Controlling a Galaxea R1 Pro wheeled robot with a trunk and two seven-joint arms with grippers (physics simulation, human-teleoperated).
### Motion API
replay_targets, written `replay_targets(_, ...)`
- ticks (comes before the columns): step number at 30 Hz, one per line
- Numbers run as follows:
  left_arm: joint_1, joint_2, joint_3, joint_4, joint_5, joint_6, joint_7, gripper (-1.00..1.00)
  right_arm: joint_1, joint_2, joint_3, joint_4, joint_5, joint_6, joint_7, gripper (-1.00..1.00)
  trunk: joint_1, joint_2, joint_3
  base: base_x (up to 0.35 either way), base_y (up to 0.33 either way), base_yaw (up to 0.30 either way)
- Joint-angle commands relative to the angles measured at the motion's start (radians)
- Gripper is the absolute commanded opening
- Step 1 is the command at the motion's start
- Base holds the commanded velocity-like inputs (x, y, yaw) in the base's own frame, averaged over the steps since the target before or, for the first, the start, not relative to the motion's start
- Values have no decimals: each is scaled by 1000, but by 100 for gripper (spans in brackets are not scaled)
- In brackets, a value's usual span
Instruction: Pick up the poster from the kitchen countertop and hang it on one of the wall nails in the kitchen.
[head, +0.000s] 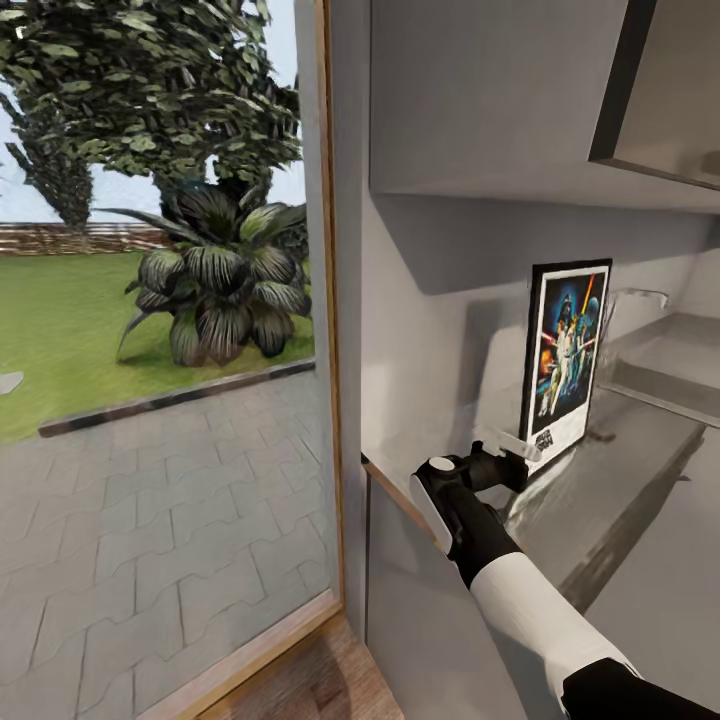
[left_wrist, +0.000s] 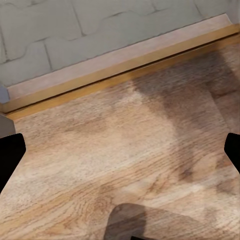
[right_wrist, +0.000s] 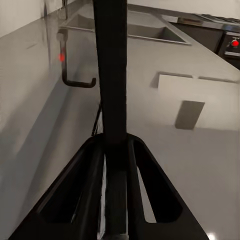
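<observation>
The kitchen countertop (head: 600, 470) is the largest item: a glossy grey surface running from the 6 o'clock area of the head view toward 3 o'clock, with a built-in sink (head: 655, 365) at its far end. A large glazed opening onto a paved yard occupies the 9 o'clock half of that view.

The poster (head: 562, 362) stands upright on the surface just past centre toward 4 o'clock, clear of the back wall. In the right wrist view its black frame edge (right_wrist: 111, 70) runs straight out from between the fingers.

The right tool (head: 515, 450) is at the poster's lower near corner, closed narrow on the frame edge; the grip appears seated.

The left tool (left_wrist: 120, 150) points down at the wooden floor (left_wrist: 125, 165); its fingertips (left_wrist: 10, 160) sit at opposite sides of the picture, spread wide with nothing between them.

Handling, as judged:
- The poster is thin, rigid and probably light.
- A low corner grip gives long leverage; expect swing or pivot when lifted.
- The smooth frame may slip; keep the clamp firm.
- Lift clear of the surface before turning toward a wall nail.
</observation>
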Motion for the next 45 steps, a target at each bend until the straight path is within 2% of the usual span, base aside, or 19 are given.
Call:
replay_targets(1,0,0,0,-1,0,-2,0,100,-1,-1,3,-1,-7,6,-6,-100,0,-1,-1,0,0,0)
replay_targets(13,0,0,0,-1,0,-2,0,100,0,-1,5,-62,-5,7,-11,-100,0,-1,-1,-59,0,0)
replay_targets(25,0,0,0,-1,0,-2,0,100,1,-1,7,-64,-6,7,-9,-100,0,-1,-1,-277,0,-9)
replay_targets(45,0,0,-1,-1,0,-4,0,100,4,-1,7,-62,-7,9,-7,-100,0,-1,18,-145,-95,-257)
